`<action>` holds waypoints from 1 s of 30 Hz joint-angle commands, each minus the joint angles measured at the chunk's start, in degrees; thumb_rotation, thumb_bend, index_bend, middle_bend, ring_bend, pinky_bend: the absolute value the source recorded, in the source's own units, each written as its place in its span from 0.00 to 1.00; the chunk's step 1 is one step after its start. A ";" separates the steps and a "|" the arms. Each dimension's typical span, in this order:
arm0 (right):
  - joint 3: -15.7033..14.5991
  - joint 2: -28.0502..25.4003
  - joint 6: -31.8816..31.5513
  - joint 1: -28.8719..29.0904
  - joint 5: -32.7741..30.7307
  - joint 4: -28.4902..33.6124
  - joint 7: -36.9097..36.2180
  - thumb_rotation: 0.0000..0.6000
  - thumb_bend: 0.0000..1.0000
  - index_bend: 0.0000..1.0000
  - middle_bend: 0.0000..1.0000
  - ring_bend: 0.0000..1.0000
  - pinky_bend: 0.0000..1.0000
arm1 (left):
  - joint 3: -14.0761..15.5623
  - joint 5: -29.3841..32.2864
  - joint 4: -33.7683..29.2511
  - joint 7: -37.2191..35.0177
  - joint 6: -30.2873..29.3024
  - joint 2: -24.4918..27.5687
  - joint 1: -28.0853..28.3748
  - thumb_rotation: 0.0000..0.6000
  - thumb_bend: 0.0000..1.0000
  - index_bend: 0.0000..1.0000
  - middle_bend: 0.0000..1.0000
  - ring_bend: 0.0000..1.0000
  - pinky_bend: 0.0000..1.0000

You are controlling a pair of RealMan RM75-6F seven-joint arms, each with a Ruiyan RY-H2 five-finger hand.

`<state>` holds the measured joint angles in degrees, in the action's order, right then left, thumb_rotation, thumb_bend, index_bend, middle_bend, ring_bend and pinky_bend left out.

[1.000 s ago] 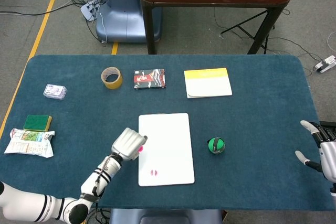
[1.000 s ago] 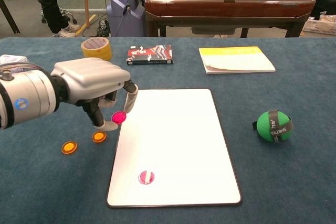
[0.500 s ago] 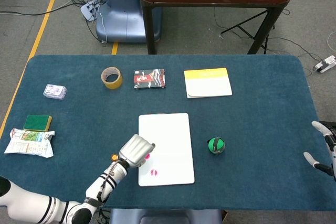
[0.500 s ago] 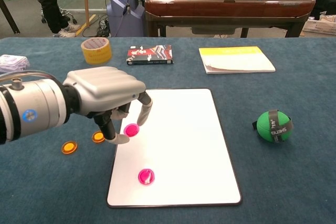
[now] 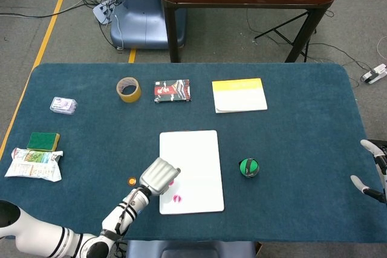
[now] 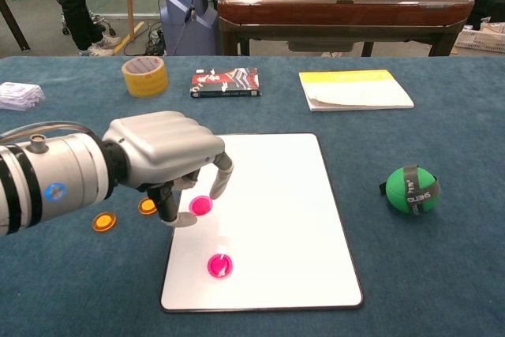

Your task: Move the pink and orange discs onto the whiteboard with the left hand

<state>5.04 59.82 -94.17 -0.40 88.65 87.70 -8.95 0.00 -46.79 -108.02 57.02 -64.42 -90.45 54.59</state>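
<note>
The left hand (image 6: 162, 157) is hovering over the whiteboard's (image 6: 276, 195) left edge at lower centre, fingers curled around a pink disc (image 6: 200, 205) that sits low over the board; actual grip I cannot tell. A second pink disc (image 6: 219, 265) is lying on the board below. Two orange discs (image 6: 104, 221) are sitting on the cloth, lower left. The right hand (image 5: 375, 170), at the right edge, is showing spread fingers, holding nothing.

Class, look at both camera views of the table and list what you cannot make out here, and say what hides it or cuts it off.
1. Head view: the pink disc at the fingers is almost wholly covered by the left hand; whether the fingers grip it is unclear in the chest view.
2. Head view: the right hand is cut off by the right edge.
3. Head view: one orange disc shows; the other cannot be made out.
</note>
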 commanded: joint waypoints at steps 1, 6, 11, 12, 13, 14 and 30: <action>0.02 0.02 0.05 0.01 -0.02 0.02 0.05 1.00 0.13 0.20 0.26 0.27 0.40 | 0.11 0.21 -0.04 -0.07 -0.10 0.06 -0.04 1.00 0.28 0.53 1.00 0.96 1.00; 0.03 0.07 0.37 0.14 -0.05 0.12 0.34 1.00 0.13 0.20 0.26 0.27 0.40 | 0.05 0.71 -0.46 -0.41 -0.46 0.50 -0.16 1.00 0.28 0.51 1.00 0.96 1.00; 0.00 0.11 0.58 0.22 0.01 0.21 0.65 1.00 0.13 0.20 0.26 0.27 0.40 | 0.45 0.42 -1.16 -0.69 -1.16 1.11 -0.56 1.00 0.28 0.48 1.00 0.96 1.00; 0.01 0.11 0.62 0.24 0.01 0.23 0.70 1.00 0.13 0.20 0.26 0.27 0.40 | 0.65 0.25 -1.44 -0.77 -1.57 1.38 -0.82 1.00 0.28 0.48 1.00 0.96 1.00; 0.01 0.12 0.67 0.26 -0.01 0.24 0.75 1.00 0.13 0.20 0.26 0.27 0.40 | 0.82 0.13 -1.62 -0.86 -1.93 1.60 -1.05 1.00 0.28 0.48 1.00 0.96 1.00; 0.01 0.13 0.73 0.29 -0.03 0.25 0.80 1.00 0.13 0.20 0.26 0.27 0.40 | 1.01 0.02 -1.81 -0.95 -2.26 1.88 -1.30 1.00 0.28 0.48 1.00 0.96 1.00; 0.13 0.32 1.87 0.83 -0.44 0.76 2.19 1.00 0.13 0.20 0.26 0.27 0.40 | 6.45 -3.93 -3.16 -6.49 -5.59 8.07 -8.28 1.00 0.28 0.53 1.00 0.96 1.00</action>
<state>5.16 60.13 -92.31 0.41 88.22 88.46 -6.77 6.05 -50.37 -111.53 51.13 -70.17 -82.75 46.72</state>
